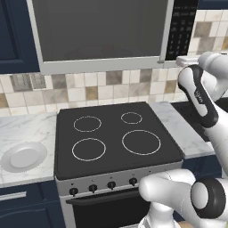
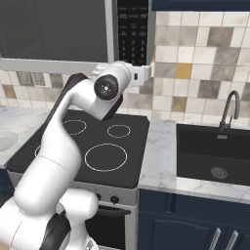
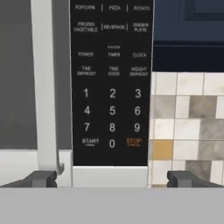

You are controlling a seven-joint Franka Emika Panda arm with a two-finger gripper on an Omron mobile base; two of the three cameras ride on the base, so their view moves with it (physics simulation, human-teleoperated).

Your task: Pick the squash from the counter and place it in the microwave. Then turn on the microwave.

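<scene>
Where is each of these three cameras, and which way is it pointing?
Left base view: behind the arm, to its left, looking down over the stovetop, with the white arm at right.
Right base view: behind, to the right, on the stovetop, sink and arm at left.
Hand view: on the hand, facing the microwave keypad, open gripper tips at bottom.
Both base views share the stovetop and microwave.
</scene>
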